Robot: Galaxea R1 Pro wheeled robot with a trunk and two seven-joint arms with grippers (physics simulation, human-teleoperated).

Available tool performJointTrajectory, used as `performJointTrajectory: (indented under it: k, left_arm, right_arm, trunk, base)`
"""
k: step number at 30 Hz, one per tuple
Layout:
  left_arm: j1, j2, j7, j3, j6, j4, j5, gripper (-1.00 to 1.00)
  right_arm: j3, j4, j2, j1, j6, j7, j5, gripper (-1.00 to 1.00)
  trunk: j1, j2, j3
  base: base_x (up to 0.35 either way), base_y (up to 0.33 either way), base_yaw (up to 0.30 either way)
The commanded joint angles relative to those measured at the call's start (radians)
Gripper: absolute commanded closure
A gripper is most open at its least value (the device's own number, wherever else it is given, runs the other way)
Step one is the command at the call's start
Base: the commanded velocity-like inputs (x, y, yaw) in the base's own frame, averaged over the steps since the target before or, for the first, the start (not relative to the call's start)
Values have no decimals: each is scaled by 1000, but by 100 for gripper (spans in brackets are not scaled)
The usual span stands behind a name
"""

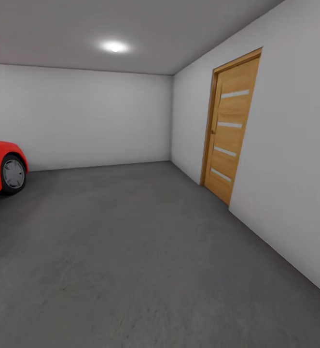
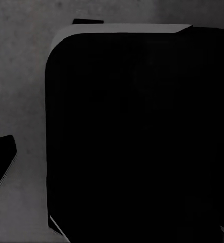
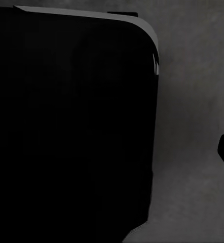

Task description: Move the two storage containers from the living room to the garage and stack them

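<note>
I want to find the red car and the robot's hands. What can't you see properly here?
- Car: head view, cut off by the left edge; just its front and one wheel show.
- Both wrist views: a big black shape hides most of the floor; what it is, I can't tell.
- End effectors: open or shut can't be told.

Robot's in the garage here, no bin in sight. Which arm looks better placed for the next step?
Neither, as far as the frames show. The head view has just floor, car and door; both wrist views look alike, a dark rounded body over concrete.
</note>
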Motion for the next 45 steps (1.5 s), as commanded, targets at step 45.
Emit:
performJointTrajectory:
  k: [45]
  left_arm:
    - [0,2,-1,-1,2,0,59,-100]
  right_arm:
    - [-2,-2,8,0,-6,-6,-9,-100]
  trunk:
    - [1,0,-1]
  base:
    - [328,0,0]
